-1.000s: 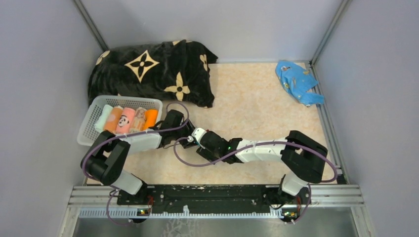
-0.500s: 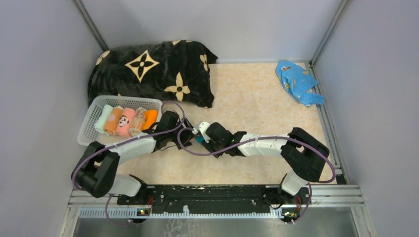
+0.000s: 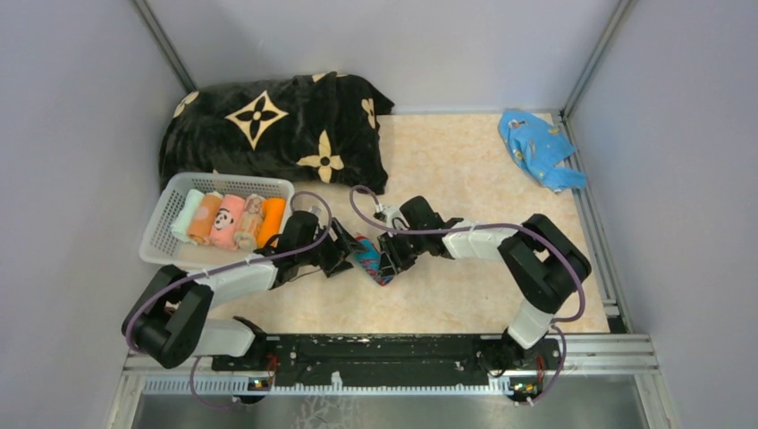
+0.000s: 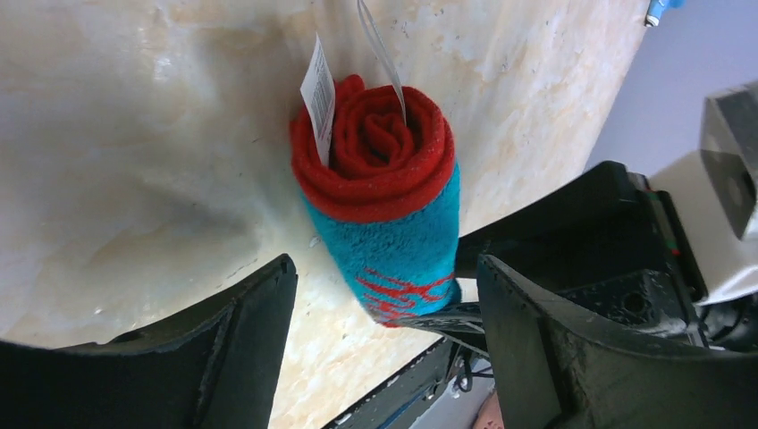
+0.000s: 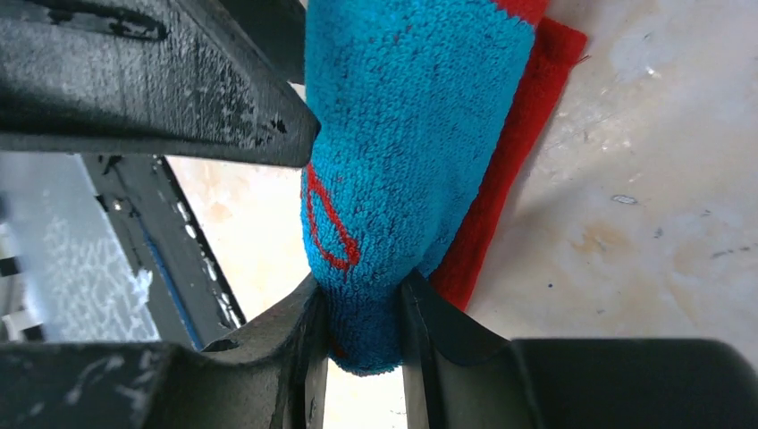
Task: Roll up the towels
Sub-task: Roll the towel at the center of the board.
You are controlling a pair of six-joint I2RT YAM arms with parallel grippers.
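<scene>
Red-and-teal towel (image 4: 384,206), wound into a short fat roll, sits on the pale marbled table (image 3: 465,179), just ahead of the arm bases and between your two wrists. Your right gripper (image 5: 362,308) is clenched on the roll's teal end, both fingers pinching the cloth tight. Your left gripper (image 4: 386,268) is spread wide, with one finger on each side of that same teal end.

Seen from the left wrist, the roll's long axis runs out between the fingers and away. The red spiral end is farthest off, and a white label (image 4: 318,89) stands up from it. Both arms are about equally near: the left reaches in from the basket side, the right from the opposite side. To the left a white basket (image 3: 165,210) holds other rolled towels (image 3: 228,219) side by side. Judging by that, a handover would need the left jaws to close across the roll's width before the right lets go.

From above, much of the roll shows between the grippers. In the right wrist view one left finger sits hard against the teal side, but you cannot tell whether it touches. A red edge lies flat beside the roll; whether that tail is tucked in is unclear, as is whether the pinched end is lifted off the table.
</scene>
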